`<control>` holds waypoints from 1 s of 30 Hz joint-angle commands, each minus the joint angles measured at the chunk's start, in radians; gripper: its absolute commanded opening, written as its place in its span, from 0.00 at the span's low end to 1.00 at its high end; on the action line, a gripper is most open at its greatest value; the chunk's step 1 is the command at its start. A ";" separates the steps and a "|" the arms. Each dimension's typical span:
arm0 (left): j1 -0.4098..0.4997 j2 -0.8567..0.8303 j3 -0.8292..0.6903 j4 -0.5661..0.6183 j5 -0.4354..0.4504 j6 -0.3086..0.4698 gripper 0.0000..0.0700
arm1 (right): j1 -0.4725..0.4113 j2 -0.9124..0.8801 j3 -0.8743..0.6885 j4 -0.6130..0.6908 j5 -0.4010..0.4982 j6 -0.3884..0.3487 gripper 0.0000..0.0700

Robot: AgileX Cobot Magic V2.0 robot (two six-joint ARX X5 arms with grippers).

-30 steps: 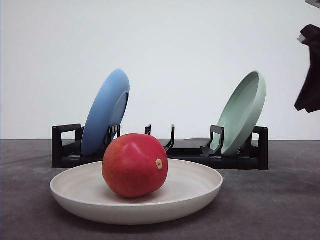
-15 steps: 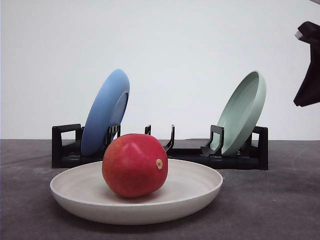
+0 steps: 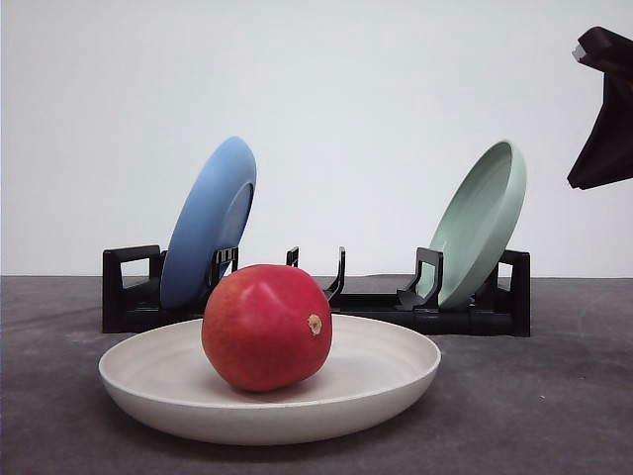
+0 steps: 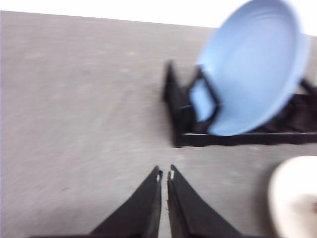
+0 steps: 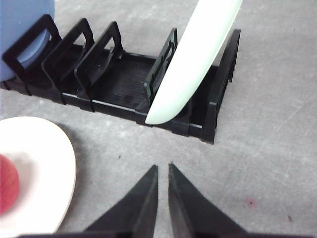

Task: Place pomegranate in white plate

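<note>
Spreading under everything, the grey desk (image 3: 554, 416) carries a black rack (image 3: 475, 315) with a blue plate (image 3: 210, 222) and a pale green plate (image 3: 481, 223) leaning in its slots. In front of the rack sits the white plate (image 3: 386, 381), and the pomegranate (image 3: 265, 327) rests in its middle, stem nub toward the right.

The right arm (image 3: 601, 119) has climbed over the last second, now higher at the frame's right edge and well apart from the fruit. That retreat suggests the placing is done and the arm is clearing away.

In the wrist views, the right gripper (image 5: 162, 171) hangs over bare desk near the rack, fingers nearly together and holding nothing; the left gripper (image 4: 164, 174) likewise has its fingers almost touching, empty, near the blue plate.
</note>
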 commanded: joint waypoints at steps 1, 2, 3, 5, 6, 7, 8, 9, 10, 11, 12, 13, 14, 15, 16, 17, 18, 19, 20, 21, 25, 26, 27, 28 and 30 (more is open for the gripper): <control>0.023 -0.041 -0.047 0.044 0.001 0.017 0.00 | 0.004 0.007 0.004 0.016 0.000 -0.008 0.04; 0.037 -0.067 -0.076 0.066 0.001 0.017 0.00 | 0.004 0.007 0.004 0.021 0.000 -0.008 0.04; 0.050 -0.097 -0.105 0.083 0.001 0.017 0.00 | 0.004 0.007 0.004 0.029 0.000 -0.008 0.04; 0.069 -0.150 -0.154 0.112 0.001 0.017 0.00 | 0.004 0.007 0.004 0.043 0.000 -0.008 0.04; 0.075 -0.179 -0.175 0.120 0.001 0.018 0.00 | 0.004 0.007 0.004 0.048 0.000 -0.008 0.04; 0.079 -0.207 -0.193 0.125 0.001 0.019 0.00 | 0.004 0.007 0.004 0.051 0.000 -0.008 0.05; 0.083 -0.233 -0.208 0.125 0.001 0.020 0.00 | 0.004 0.007 0.004 0.051 0.000 -0.008 0.04; 0.085 -0.259 -0.221 0.125 0.001 0.021 0.00 | 0.004 0.007 0.004 0.051 0.000 -0.008 0.04; 0.086 -0.283 -0.233 0.125 0.000 0.022 0.00 | 0.004 0.007 0.004 0.051 0.000 -0.008 0.04; 0.087 -0.304 -0.243 0.122 0.000 0.023 0.00 | 0.004 0.007 0.004 0.051 0.000 -0.008 0.04; 0.087 -0.324 -0.254 0.122 -0.002 0.024 0.00 | 0.004 0.007 0.004 0.051 0.000 -0.008 0.04; 0.087 -0.336 -0.263 0.124 -0.003 0.024 0.00 | 0.004 0.007 0.004 0.051 0.000 -0.008 0.04; 0.087 -0.338 -0.271 0.130 -0.003 0.024 0.00 | 0.004 0.007 0.004 0.051 0.000 -0.008 0.04; 0.087 -0.338 -0.274 0.125 -0.004 0.023 0.00 | 0.004 0.007 0.004 0.051 0.000 -0.008 0.04; 0.087 -0.338 -0.276 0.119 -0.004 0.023 0.00 | 0.004 0.007 0.004 0.050 0.000 -0.008 0.04; 0.087 -0.338 -0.276 0.113 -0.005 0.023 0.00 | 0.004 0.007 0.004 0.050 0.000 -0.008 0.04; 0.087 -0.338 -0.276 0.111 -0.006 0.026 0.00 | 0.004 0.007 0.004 0.051 0.000 -0.008 0.04; 0.087 -0.338 -0.276 0.111 -0.007 0.031 0.00 | 0.004 0.007 0.004 0.051 0.000 -0.008 0.04; 0.087 -0.338 -0.276 0.111 -0.007 0.037 0.00 | 0.005 0.007 0.004 0.050 0.000 -0.008 0.04; 0.086 -0.338 -0.276 0.111 -0.007 0.040 0.00 | 0.005 0.007 0.004 0.050 0.000 -0.008 0.04; 0.085 -0.338 -0.276 0.112 -0.007 0.040 0.00 | 0.004 0.007 0.004 0.050 0.000 -0.008 0.04; 0.085 -0.338 -0.276 0.112 -0.007 0.040 0.00 | 0.004 0.007 0.004 0.050 0.000 -0.008 0.04; 0.085 -0.338 -0.276 0.112 -0.007 0.040 0.00 | 0.004 0.007 0.004 0.050 0.000 -0.008 0.04; 0.085 -0.338 -0.276 0.112 -0.007 0.040 0.00 | 0.004 0.007 0.004 0.050 0.000 -0.008 0.04; 0.085 -0.338 -0.276 0.112 -0.007 0.040 0.00 | 0.004 0.007 0.004 0.050 0.000 -0.008 0.04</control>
